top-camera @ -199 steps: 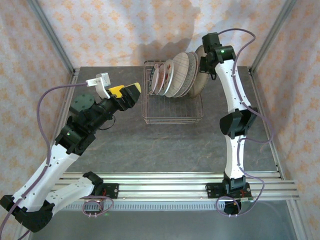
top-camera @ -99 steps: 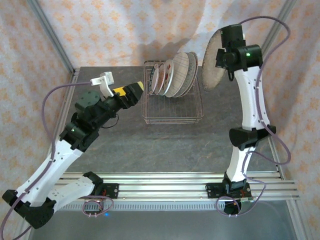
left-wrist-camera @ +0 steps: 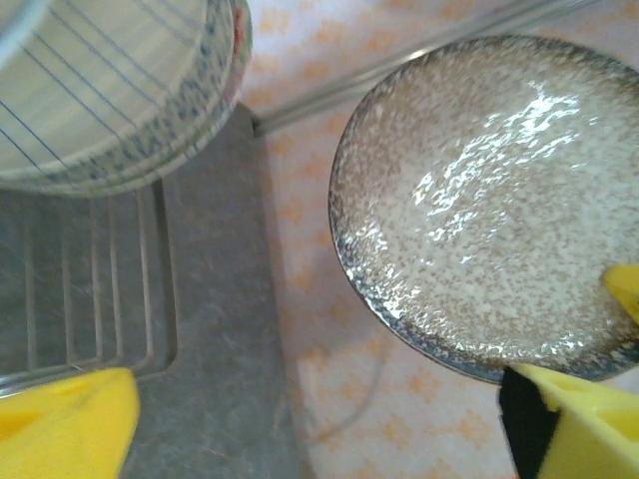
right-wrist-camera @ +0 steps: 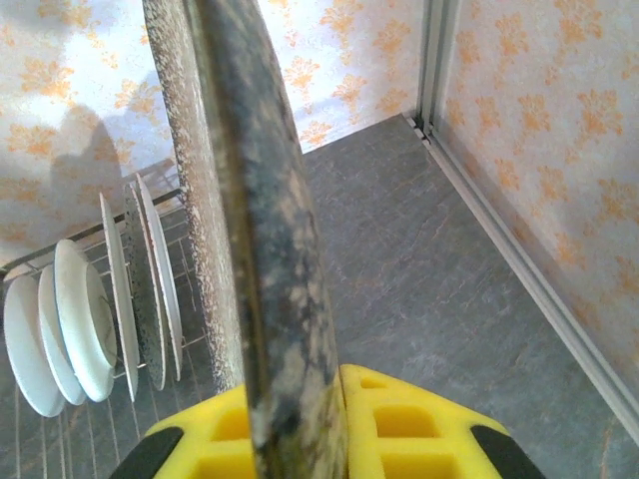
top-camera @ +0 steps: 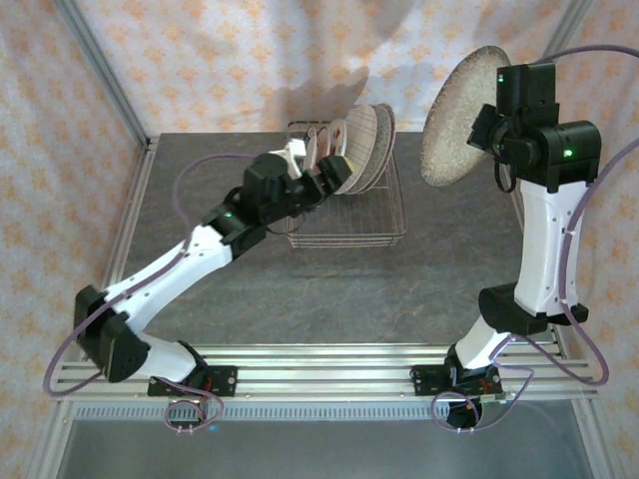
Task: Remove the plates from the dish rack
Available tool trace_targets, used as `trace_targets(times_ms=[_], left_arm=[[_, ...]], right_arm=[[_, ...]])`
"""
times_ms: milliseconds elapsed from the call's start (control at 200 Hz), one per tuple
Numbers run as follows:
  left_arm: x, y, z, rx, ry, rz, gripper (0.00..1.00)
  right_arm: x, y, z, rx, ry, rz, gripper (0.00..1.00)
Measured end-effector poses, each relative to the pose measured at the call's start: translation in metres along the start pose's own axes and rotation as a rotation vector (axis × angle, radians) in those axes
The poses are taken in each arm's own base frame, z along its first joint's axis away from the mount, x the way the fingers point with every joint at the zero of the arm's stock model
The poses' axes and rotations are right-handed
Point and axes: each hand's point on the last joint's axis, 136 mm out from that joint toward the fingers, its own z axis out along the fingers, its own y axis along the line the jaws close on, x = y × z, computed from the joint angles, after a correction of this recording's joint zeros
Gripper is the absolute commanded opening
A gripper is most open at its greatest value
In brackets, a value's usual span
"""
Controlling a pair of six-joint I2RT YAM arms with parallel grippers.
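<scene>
Top external: right claw [right-wrist-camera: 293, 431] grips a round speckled plate [top-camera: 459, 120] by its rim, clear above-right of the wire dish rack [top-camera: 344, 228]; left claw [left-wrist-camera: 319, 424] wide.

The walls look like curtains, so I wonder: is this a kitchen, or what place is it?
Probably a robot test booth, not a kitchen: left arm and right arm bolted to metal rails, fabric walls, a dish rack on a table.

the big plate [top-camera: 459, 120] is beige with brown speckles all over and a darker mottled rim, one racked plate [left-wrist-camera: 90, 80] is cream with thin dark grid lines, finger pads [right-wrist-camera: 399, 424] bright yellow, dish rack [top-camera: 344, 235] silvery, table [top-camera: 399, 289] dark grey marbled, walls [top-camera: 250, 60] pale with orange floral print
</scene>
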Motion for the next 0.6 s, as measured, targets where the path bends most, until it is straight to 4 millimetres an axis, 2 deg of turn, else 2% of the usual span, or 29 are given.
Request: trace_targets(times_ms=[155, 260, 370, 601], left_arm=[[0.027, -0.006, 0.052, 0.035, 0.099, -0.114, 0.77], [0.038, -0.012, 0.077, 0.068, 0.135, -0.184, 0.71], [0.044, -0.019, 0.095, 0.117, 0.151, -0.262, 0.68], [0.036, -0.032, 0.118, 0.214, 0.140, -0.390, 0.60]], right_arm=[[0.003, -0.003, 0.000, -0.023, 0.030, 0.092, 0.00], [0.007, 0.000, 0.001, -0.057, 0.060, 0.150, 0.00], [0.010, 0.005, 0.001, -0.094, 0.089, 0.208, 0.00], [0.014, 0.011, 0.001, -0.153, 0.143, 0.312, 0.00]])
